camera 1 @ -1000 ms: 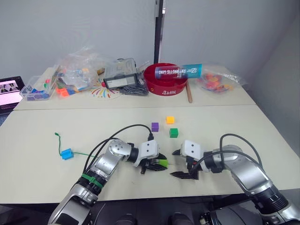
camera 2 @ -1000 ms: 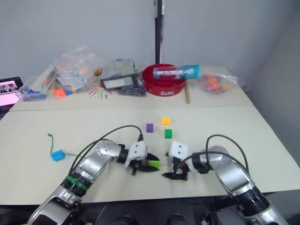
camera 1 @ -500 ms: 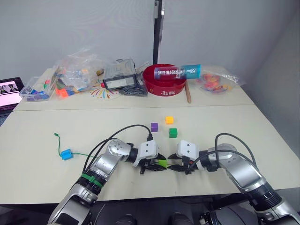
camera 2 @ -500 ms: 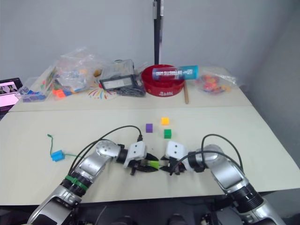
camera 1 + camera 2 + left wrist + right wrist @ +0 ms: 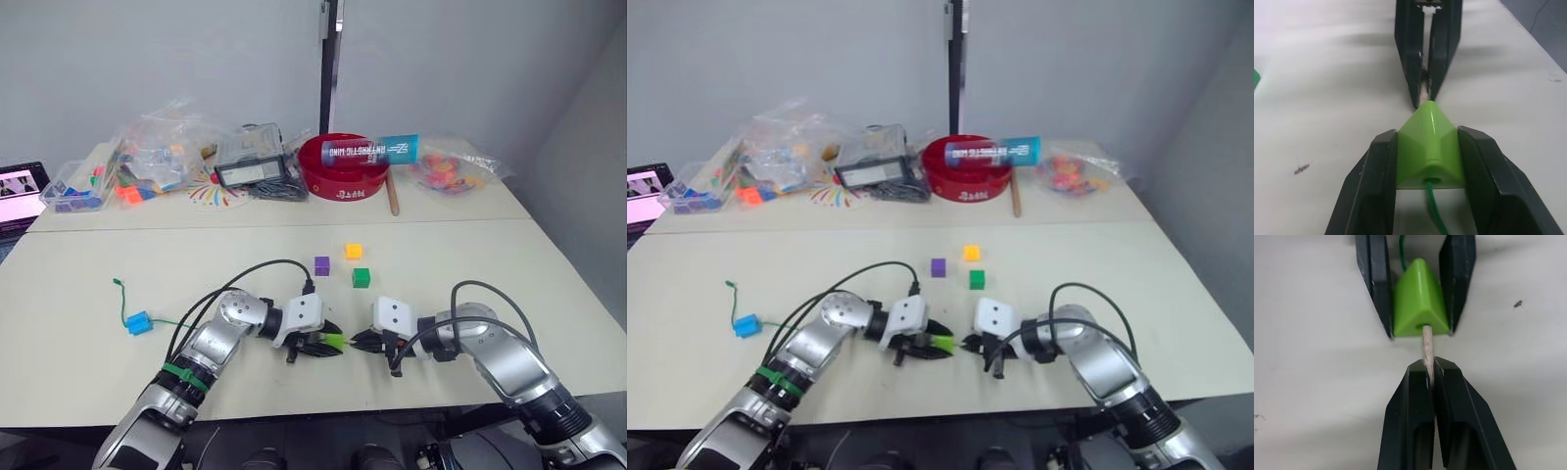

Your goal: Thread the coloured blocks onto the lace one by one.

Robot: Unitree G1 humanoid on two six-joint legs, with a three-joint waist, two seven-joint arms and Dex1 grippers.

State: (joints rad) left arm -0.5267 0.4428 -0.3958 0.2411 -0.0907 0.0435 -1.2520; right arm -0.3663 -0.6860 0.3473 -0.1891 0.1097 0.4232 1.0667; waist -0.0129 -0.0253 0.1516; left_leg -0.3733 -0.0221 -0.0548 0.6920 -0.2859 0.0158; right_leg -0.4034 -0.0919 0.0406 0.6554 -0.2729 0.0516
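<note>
From the left eye view, we see both arms bent inward low over the near edge of the table [image 5: 88, 284], grippers facing each other tip to tip. The left gripper [image 5: 331, 342] pinches the light green block [image 5: 338, 341]; the right gripper [image 5: 360, 341] sits just right of it. The lace [image 5: 167, 320] trails left to the blue block [image 5: 139, 322]. Purple block [image 5: 321, 265], orange-yellow block [image 5: 354, 252] and dark green block [image 5: 361, 278] lie farther out. At the far side, a red bowl [image 5: 343, 181] carries a bottle [image 5: 372, 149] across its rim.

In the left wrist view, we see the lace entering the light green block's hole.

In the right wrist view, the right gripper's fingers [image 5: 1413, 396] are pressed together on the lace's pale tip [image 5: 1427, 345], which pokes out of the block.
</note>
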